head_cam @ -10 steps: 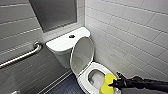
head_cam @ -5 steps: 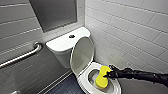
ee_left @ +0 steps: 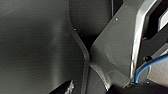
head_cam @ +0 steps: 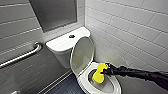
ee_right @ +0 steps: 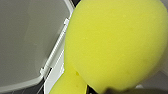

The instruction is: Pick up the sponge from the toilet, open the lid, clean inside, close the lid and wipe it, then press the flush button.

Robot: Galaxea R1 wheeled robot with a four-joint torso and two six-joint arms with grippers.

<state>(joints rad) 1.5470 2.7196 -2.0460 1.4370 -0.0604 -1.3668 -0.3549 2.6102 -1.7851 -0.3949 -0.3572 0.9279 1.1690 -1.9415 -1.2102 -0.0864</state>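
Right claw (head_cam: 107, 71) clamped on yellow sponge (head_cam: 98, 74) inside toilet (head_cam: 115, 86) bowl, lid (head_cam: 82, 55) raised, white tiled walls (head_cam: 130, 27), dark floor (head_cam: 66, 87)

The sponge (head_cam: 99, 73) is a bright, even yellow with no markings, set against the plain white toilet (head_cam: 60, 48), whose lid (head_cam: 82, 55) shows a shadowed grey-white inner face and whose flush button (head_cam: 72, 36) is a dark spot on white. The right claw (head_cam: 107, 72) and its arm (head_cam: 140, 74) are black. The wall tiles (head_cam: 130, 30) are pale grey-white in a brick pattern with thin grout lines, the grab bar (head_cam: 20, 57) is silvery metal, the floor (head_cam: 65, 87) is dark blue-grey, and a blue cable (ee_left: 147, 67) crosses dark grey robot parts.
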